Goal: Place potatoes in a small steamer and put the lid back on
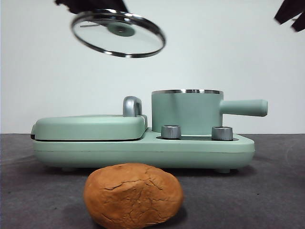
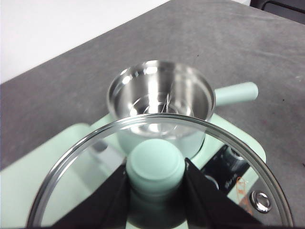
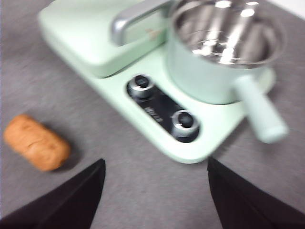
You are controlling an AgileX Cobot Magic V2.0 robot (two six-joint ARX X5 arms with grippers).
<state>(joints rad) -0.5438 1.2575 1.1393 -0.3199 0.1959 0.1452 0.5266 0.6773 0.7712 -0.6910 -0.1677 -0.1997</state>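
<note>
The potato [image 1: 133, 194], an orange-brown cracked lump, lies on the dark table in front of the appliance; it also shows in the right wrist view [image 3: 36, 142]. The small steamer [image 1: 187, 110], mint-green with a steel rim and side handle [image 1: 243, 108], stands open and empty on the appliance base, and shows in both wrist views [image 2: 161, 95] [image 3: 224, 52]. My left gripper [image 2: 156, 179] is shut on the knob of the glass lid [image 1: 118, 33] and holds it tilted in the air, above and to the left of the steamer. My right gripper [image 3: 155, 191] is open and empty, high above the table.
The mint-green appliance base [image 1: 143, 150] carries a flat griddle cover [image 1: 88, 126] with a chrome handle [image 1: 132, 106] and two steel dials [image 1: 171, 131] [image 1: 222, 133]. A white wall stands behind. Dark table surface runs around the appliance.
</note>
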